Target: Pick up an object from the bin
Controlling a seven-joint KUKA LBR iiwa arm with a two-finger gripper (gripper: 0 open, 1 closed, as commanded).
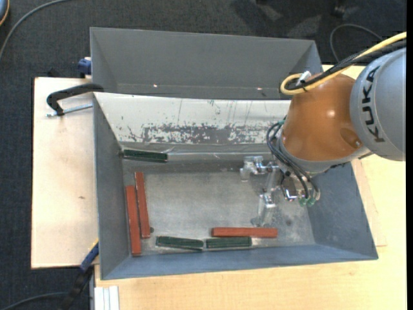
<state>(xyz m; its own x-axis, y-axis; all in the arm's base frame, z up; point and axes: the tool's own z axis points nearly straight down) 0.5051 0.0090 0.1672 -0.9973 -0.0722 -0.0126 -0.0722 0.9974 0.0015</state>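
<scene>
My gripper (267, 200) hangs low over the right part of the bin floor, under the arm's orange cover. Just in front of it, by the front wall, lies a flat red bar (244, 232). The gripper's lower end comes close to that bar's right half; whether it touches I cannot tell. In front of the red bar's left part, a dark green bar (228, 242) lies along the front wall, with a second dark green bar (179, 243) further left.
Two red bars (133, 219) (141, 203) lie side by side along the left wall. Another dark green bar (144, 154) rests at the back left. The arm and its cables cover the bin's right side.
</scene>
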